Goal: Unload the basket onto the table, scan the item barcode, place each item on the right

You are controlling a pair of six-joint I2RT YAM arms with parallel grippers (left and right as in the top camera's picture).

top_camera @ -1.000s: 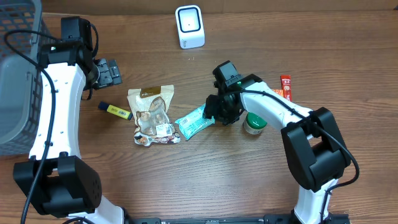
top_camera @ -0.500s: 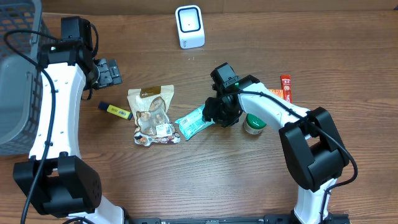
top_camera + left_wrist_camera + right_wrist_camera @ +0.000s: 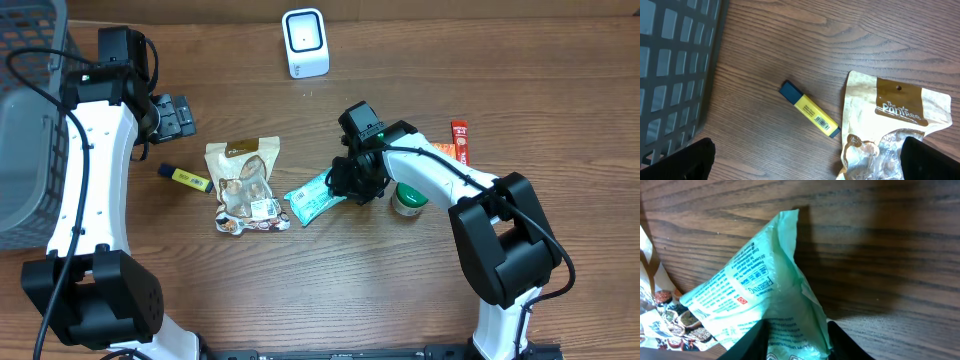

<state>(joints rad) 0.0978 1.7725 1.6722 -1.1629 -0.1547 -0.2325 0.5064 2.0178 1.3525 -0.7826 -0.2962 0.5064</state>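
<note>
"Where's the green packet (image 3: pixel 312 198)?"
"On the table (image 3: pixel 330 290), beside the snack pouch (image 3: pixel 243 180) — right gripper (image 3: pixel 345 185) pinching its crumpled end."
"And the left gripper (image 3: pixel 178 117)?"
"Spread wide — up by the basket (image 3: pixel 25 130)."

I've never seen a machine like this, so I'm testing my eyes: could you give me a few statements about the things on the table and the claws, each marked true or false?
1. The right claw pinches the teal packet. True.
2. The left claw holds the yellow marker. False: it is open and empty, and the marker lies on the table.
3. The white scanner stands apart from the teal packet. True.
4. The brown pouch stands upright. False: it lies flat on the table.
</note>
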